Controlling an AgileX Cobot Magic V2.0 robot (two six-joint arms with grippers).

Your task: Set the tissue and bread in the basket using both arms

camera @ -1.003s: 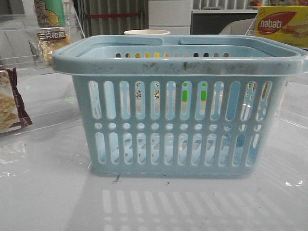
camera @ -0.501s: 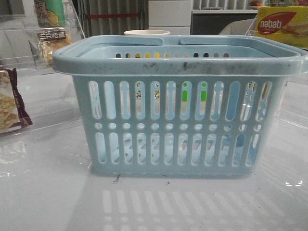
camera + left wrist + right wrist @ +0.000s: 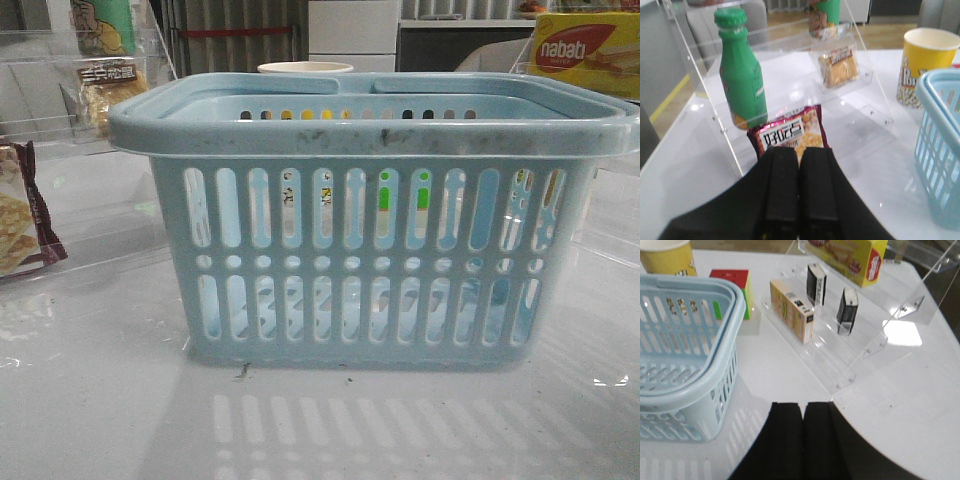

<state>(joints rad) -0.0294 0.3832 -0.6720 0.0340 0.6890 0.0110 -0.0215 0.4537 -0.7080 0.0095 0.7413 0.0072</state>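
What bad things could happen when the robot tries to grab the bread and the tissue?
The bread sits on a clear stand behind a maroon snack bag, beside a green bottle. The left gripper, shut now, might grab the wrong packet or tip the bottle.

Two small dark packs stand upright on the clear rack. The right gripper, also shut, could knock one over or bump the tan box beside them.

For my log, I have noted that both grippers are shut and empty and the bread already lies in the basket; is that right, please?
Not quite. The bread is not in the basket; the left wrist view shows it on the clear stand. Both the left gripper and right gripper are shut and empty, as you noted.
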